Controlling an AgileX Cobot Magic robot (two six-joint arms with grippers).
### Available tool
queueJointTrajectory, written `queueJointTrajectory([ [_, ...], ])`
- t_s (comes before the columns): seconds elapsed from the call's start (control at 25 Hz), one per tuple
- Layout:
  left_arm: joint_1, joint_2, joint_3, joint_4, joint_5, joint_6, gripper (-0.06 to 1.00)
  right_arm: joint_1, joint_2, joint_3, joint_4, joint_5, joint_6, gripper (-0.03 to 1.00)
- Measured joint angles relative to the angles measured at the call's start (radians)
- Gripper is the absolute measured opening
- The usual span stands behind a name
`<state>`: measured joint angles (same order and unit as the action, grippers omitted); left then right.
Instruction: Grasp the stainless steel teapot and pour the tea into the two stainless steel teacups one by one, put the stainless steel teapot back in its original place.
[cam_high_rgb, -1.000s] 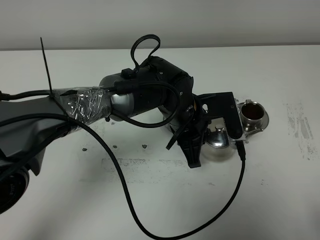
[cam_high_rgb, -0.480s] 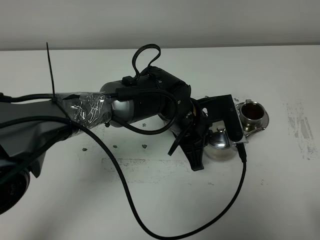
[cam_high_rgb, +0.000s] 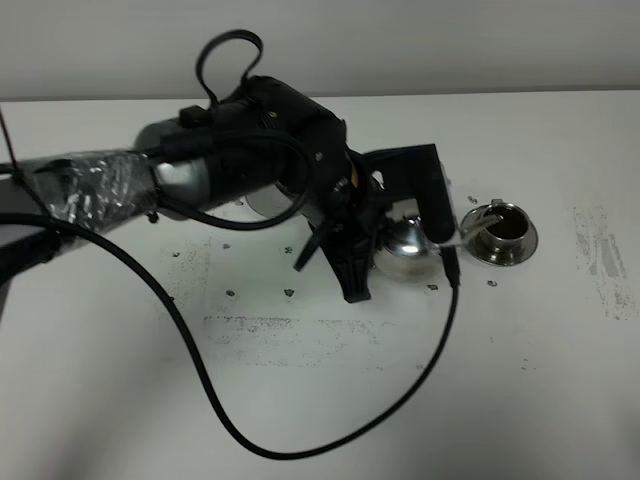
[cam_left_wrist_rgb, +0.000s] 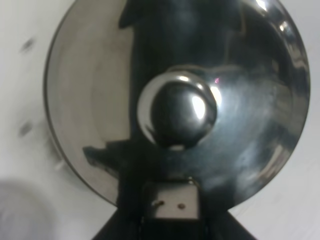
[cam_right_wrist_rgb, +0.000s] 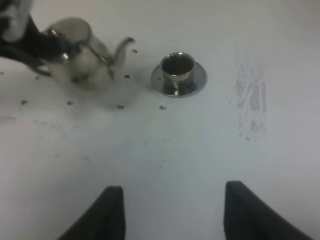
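The stainless steel teapot (cam_high_rgb: 405, 252) is held by its handle in my left gripper (cam_high_rgb: 380, 228), which reaches across from the left. Its spout (cam_high_rgb: 466, 227) points at a stainless steel teacup (cam_high_rgb: 502, 226) on its saucer (cam_high_rgb: 522, 246); dark tea (cam_right_wrist_rgb: 177, 64) shows inside the cup. The left wrist view looks straight down on the lid knob (cam_left_wrist_rgb: 177, 112), with the left gripper (cam_left_wrist_rgb: 170, 207) shut at the handle. In the right wrist view the teapot (cam_right_wrist_rgb: 82, 57) stands about upright, slightly blurred, beside the teacup (cam_right_wrist_rgb: 177, 68). My right gripper (cam_right_wrist_rgb: 172, 212) is open and empty. Only one teacup shows.
A black cable (cam_high_rgb: 300, 445) loops from the left arm across the near part of the white table (cam_high_rgb: 560, 380). Small dark specks (cam_high_rgb: 230, 293) and a grey smudge (cam_high_rgb: 600, 250) mark the tabletop. The left arm hides the table's middle-left part.
My left arm has carried the teapot left and toward the far side of the table, away from its spot just in front of the teacup. The cup has stayed put.
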<state>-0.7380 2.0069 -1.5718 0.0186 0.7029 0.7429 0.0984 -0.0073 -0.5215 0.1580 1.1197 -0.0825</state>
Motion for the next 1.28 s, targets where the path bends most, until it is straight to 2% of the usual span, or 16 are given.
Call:
queueJointTrajectory([
  [0.2, 0.106, -0.056, 0.000, 0.101, 0.070, 0.083, 0.20, 0.000, 0.000, 0.000, 0.000, 0.000, 0.001, 0.43],
  [0.4, 0.205, -0.067, -0.029, 0.149, 0.144, 0.257, 0.20, 0.000, 0.000, 0.000, 0.000, 0.000, 0.001, 0.43],
  [0.52, 0.246, -0.067, -0.041, 0.155, 0.151, 0.395, 0.20, 0.000, 0.000, 0.000, 0.000, 0.000, 0.001, 0.43],
  [0.64, 0.270, -0.063, -0.060, 0.166, 0.152, 0.491, 0.20, 0.000, 0.000, 0.000, 0.000, 0.000, 0.001, 0.43],
  [1.0, 0.275, 0.072, -0.235, 0.234, 0.224, 0.517, 0.20, 0.000, 0.000, 0.000, 0.000, 0.000, 0.000, 0.43],
  [1.28, 0.235, 0.112, -0.250, 0.282, 0.230, 0.521, 0.20, 0.000, 0.000, 0.000, 0.000, 0.000, 0.001, 0.43],
])
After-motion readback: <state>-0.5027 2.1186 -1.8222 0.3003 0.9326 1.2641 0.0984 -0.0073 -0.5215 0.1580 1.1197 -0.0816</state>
